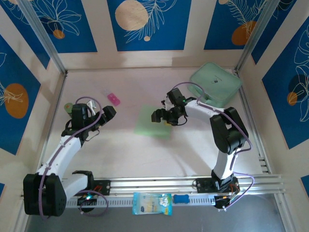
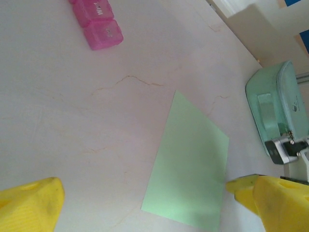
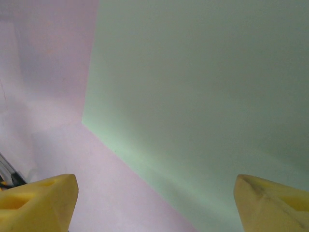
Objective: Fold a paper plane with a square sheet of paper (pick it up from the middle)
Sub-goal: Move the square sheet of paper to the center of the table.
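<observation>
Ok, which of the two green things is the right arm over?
The thin flat sheet mid-table, lying beneath the open right fingers. The other, a thick rounded zip case, sits apart in the far right corner.

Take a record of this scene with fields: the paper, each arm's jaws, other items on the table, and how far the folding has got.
paper: square sheet of paper, pale green, flat on the table, near its middle
right jaws: open, low over the sheet's right part; contact cannot be told
left jaws: open, over bare table left of the sheet, holding nothing
other items: mint case at the far right corner; pink pill box beyond the left jaws
progress: no fold made, sheet not yet picked up
</observation>
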`<action>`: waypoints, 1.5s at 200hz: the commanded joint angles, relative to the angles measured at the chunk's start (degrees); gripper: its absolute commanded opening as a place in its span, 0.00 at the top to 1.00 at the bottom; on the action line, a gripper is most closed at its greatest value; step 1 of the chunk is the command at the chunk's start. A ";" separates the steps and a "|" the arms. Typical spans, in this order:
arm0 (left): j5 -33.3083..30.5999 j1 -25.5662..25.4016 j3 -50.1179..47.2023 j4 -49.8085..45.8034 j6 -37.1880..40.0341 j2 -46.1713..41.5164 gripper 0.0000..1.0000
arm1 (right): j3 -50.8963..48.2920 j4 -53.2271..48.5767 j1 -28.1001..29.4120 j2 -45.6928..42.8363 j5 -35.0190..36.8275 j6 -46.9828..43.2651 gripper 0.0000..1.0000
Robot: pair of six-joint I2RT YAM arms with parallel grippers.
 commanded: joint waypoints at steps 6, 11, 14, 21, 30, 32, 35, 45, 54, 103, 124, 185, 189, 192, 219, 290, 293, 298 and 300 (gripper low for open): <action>1.43 0.63 -0.47 -0.65 0.71 -1.66 0.00 | 1.81 1.29 -0.12 3.51 -0.92 1.79 0.16; 1.44 0.64 -0.40 -0.77 0.89 -1.80 0.00 | 1.84 1.21 -0.09 3.88 -0.84 1.85 0.16; 1.40 0.65 -0.42 -0.80 0.97 -1.86 0.00 | 1.88 1.16 -0.08 4.07 -0.81 2.00 0.16; 1.40 0.70 -0.35 -0.97 1.15 -1.92 0.00 | 1.67 1.12 0.01 4.48 -0.64 2.11 0.16; 1.61 0.63 -0.14 -1.08 1.46 -2.06 0.00 | 1.18 1.09 0.12 4.81 -0.79 2.12 0.16; 1.79 0.65 -0.08 -1.14 1.51 -2.18 0.00 | 1.01 1.18 0.17 4.85 -0.85 2.07 0.16; 2.06 0.60 0.03 -1.17 1.75 -2.21 0.00 | 0.81 1.12 0.26 4.97 -1.02 1.90 0.16; 2.97 0.60 0.47 -1.42 2.50 -2.24 0.00 | 0.18 0.59 0.57 5.07 -1.17 0.92 0.16; 3.71 0.57 0.98 -2.00 3.00 -2.41 0.00 | -0.41 -0.27 0.95 5.01 -0.91 0.19 0.16; 5.78 0.39 1.23 -2.09 2.52 -2.69 0.00 | -6.89 1.23 3.61 2.01 -1.95 0.89 0.16; 6.90 0.07 1.14 -1.01 1.88 -2.63 0.00 | -8.69 2.25 5.31 0.91 -2.07 1.36 0.16; 6.40 -3.42 1.73 -2.70 2.99 -2.50 0.00 | -7.80 4.32 9.54 -2.05 -3.80 -2.69 0.17; 6.24 -3.80 1.83 -2.84 3.10 -2.52 0.00 | -7.78 4.33 9.58 -2.37 -3.87 -3.18 0.17; 6.05 -4.09 1.91 -3.07 3.24 -2.47 0.00 | -7.85 4.47 9.59 -2.70 -3.89 -3.51 0.17; 3.72 -6.81 3.31 -5.71 5.14 -1.54 0.00 | -10.34 7.60 9.61 -8.25 -0.75 -3.50 0.17; -11.66 -24.82 20.19 -22.43 13.41 19.03 0.04 | -21.92 11.42 2.43 -26.23 17.41 6.66 0.13; -12.21 -25.57 21.12 -23.28 13.66 20.29 0.04 | -22.36 11.46 2.08 -26.87 17.65 7.09 0.13; -12.54 -26.70 22.43 -24.52 14.07 22.35 0.04 | -22.94 11.49 1.62 -27.75 18.24 7.65 0.13; -12.56 -27.10 23.01 -24.78 14.29 23.19 0.04 | -23.19 11.44 1.42 -28.14 18.56 7.91 0.12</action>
